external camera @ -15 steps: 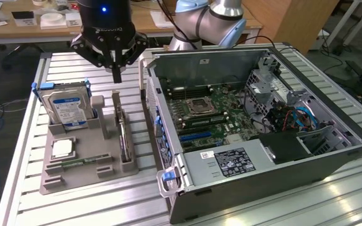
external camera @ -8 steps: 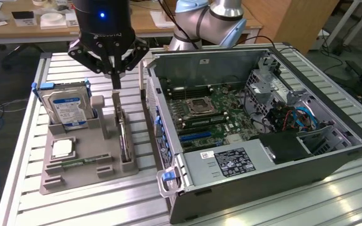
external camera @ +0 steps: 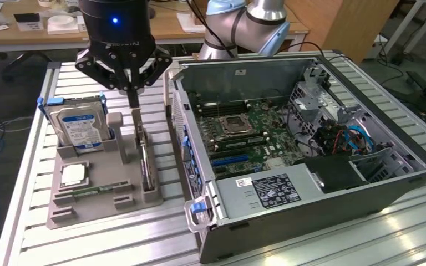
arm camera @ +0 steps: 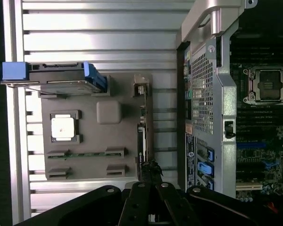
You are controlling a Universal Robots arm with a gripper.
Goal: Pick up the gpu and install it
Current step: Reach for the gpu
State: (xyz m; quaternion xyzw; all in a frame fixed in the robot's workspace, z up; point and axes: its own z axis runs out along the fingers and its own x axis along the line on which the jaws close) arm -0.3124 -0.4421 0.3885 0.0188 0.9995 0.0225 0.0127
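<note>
gpu [external camera: 146, 163] stands on edge in the long slot of the grey holder tray [external camera: 87, 208], along the tray side facing the PC case [external camera: 221, 72]. Silver bracket end points to 12 o'clock in the exterior view. In the wrist view the card shows edge-on as a thin dark strip.

gripper [external camera: 133, 104] sits above the card, pointing straight down. Jaws are closed together, tips empty above the card's top edge. Card is seated in its slot, not lifted. The wrist view shows no grip: gripper [arm camera: 151, 168] tips only overlap the end of the gpu [arm camera: 142, 136].

Rest of the tray, from the gpu in the exterior view:
- hard drive [external camera: 77, 127], blue label, upright in blue rails, at 10 o'clock
- square processor chip [external camera: 73, 176] flat in its pocket, at 9 o'clock
- memory stick [external camera: 95, 191] on edge in a low slot, at 8 o'clock

PC case is at 3 o'clock, just beside the tray, side panel off. Motherboard [external camera: 261, 138] is exposed with an empty CPU socket [external camera: 237, 124]; power supply [external camera: 272, 191] sits at the case's 6 o'clock end.

Everything rests on a slatted aluminium table [external camera: 124, 238].
</note>
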